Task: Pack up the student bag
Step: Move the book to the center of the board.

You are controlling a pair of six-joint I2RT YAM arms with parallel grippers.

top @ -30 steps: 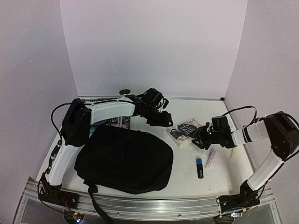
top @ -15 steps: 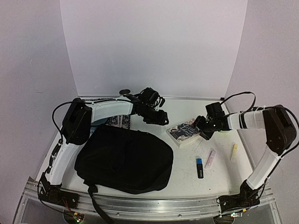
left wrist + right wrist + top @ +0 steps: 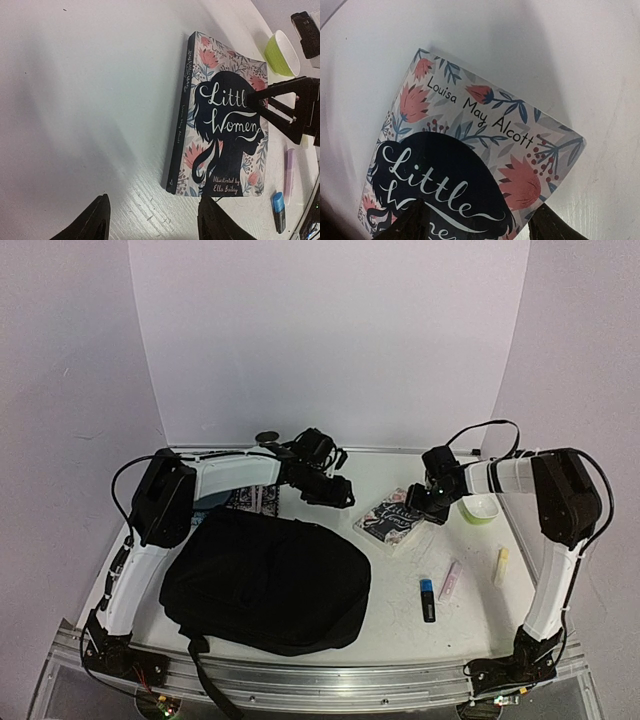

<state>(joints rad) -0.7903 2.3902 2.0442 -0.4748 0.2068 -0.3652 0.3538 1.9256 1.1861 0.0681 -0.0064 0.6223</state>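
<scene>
The student bag (image 3: 265, 580), a floppy black backpack, lies flat at the front left of the table. A "Little Women" book (image 3: 392, 519) lies face up to the right of it, also seen in the left wrist view (image 3: 225, 120) and the right wrist view (image 3: 470, 165). My left gripper (image 3: 338, 492) hovers open left of the book, its fingertips (image 3: 95, 222) over bare table, nothing between them. My right gripper (image 3: 424, 506) is open over the book's far right corner, one finger (image 3: 407, 225) above the cover and the other beyond its edge.
A lime green bowl (image 3: 479, 508) stands right of the book. A pink pen (image 3: 450, 580), a black marker with a blue cap (image 3: 427, 598) and a yellow stick (image 3: 502, 567) lie at the front right. A patterned flat item (image 3: 250, 500) lies under my left arm.
My right gripper has swung back and left from beside the pens to the book's far corner, uncovering the green bowl. My left gripper has drifted slightly back and left.
</scene>
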